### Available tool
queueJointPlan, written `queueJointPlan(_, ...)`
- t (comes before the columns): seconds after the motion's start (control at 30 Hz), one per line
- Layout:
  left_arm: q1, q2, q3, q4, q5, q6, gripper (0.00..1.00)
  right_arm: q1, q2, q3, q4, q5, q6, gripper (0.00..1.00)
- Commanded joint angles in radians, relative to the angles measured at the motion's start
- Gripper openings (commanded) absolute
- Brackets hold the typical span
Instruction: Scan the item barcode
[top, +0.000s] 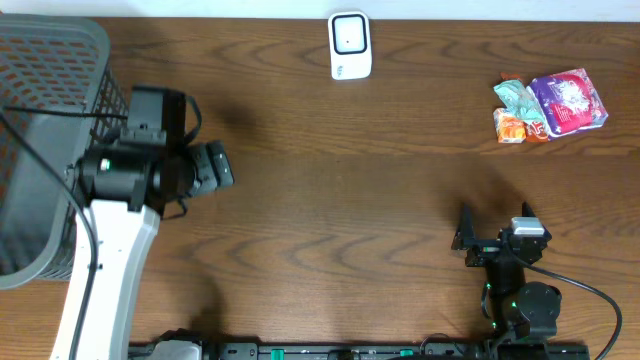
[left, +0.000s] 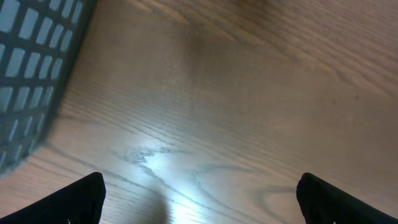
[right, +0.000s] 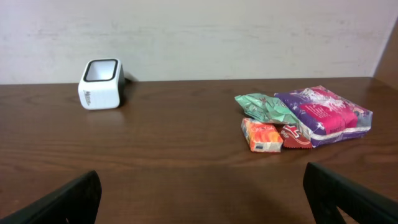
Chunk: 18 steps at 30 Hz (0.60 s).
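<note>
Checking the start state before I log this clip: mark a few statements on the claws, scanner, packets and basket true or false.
1. The left claw and right claw are both open and empty. True.
2. The scanner sits in the basket. False: it stands on the table, well apart from the basket.
3. The packets lie bunched together. True.
4. The left claw hangs over the packets. False: it is beside the basket, across the table from them.

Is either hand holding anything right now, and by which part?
Nothing is held. The left hand stands open over the table beside the basket; the right hand stands open too, well short of the snack packets.
</note>
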Motion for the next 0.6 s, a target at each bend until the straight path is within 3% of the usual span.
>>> queueJointPlan(0.0,-0.003,-0.069,-0.074,0.030,-0.023,0.122,0.98,-0.011,-0.007,-0.004,-0.002,-0.005,0.011,0.99)
queueJointPlan(0.23,-0.003,-0.266,-0.314,0.273,-0.002,0.172,0.98,-0.011,-0.007,-0.004,-0.002,-0.005,0.011,0.99)
queueJointPlan(0.43,-0.003,-0.492,-0.608,0.593,0.216,0.395,0.98,-0.011,-0.007,-0.004,-0.002,-0.005,0.011,0.99)
queueJointPlan(0.57,-0.003,-0.594,-0.757,0.662,0.214,0.394,0.98,-0.011,-0.007,-0.004,-0.002,-0.005,0.011,0.99)
